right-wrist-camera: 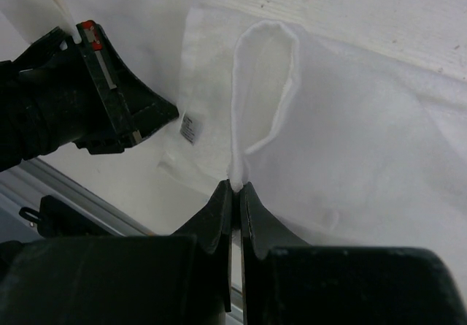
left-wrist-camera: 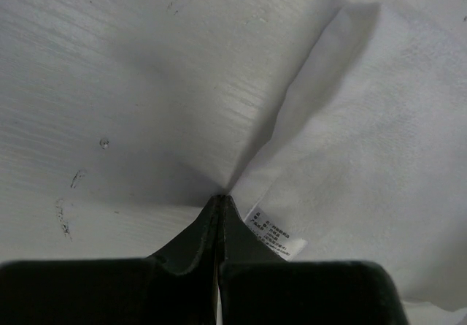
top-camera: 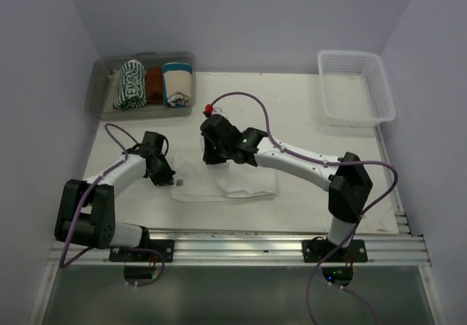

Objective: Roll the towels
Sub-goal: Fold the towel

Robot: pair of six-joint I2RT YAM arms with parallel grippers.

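The plain white towel (top-camera: 241,184) lies partly folded on the table between the two arms. My left gripper (top-camera: 170,180) is shut on its left edge, and in the left wrist view the fingertips (left-wrist-camera: 221,198) pinch the cloth (left-wrist-camera: 365,135) beside a small printed label (left-wrist-camera: 277,239). My right gripper (top-camera: 210,157) is shut on a raised fold at the towel's far edge. In the right wrist view the tips (right-wrist-camera: 236,186) clamp a loop of white cloth (right-wrist-camera: 263,84). The green-and-white striped towel (top-camera: 131,85) sits rolled in the bin at the back left.
The clear bin (top-camera: 102,95) at the back left also holds a rust-brown towel (top-camera: 154,84) and a cream towel with a teal band (top-camera: 177,84). A white mesh basket (top-camera: 355,88) stands at the back right. The left arm's gripper body (right-wrist-camera: 109,98) is close to my right gripper.
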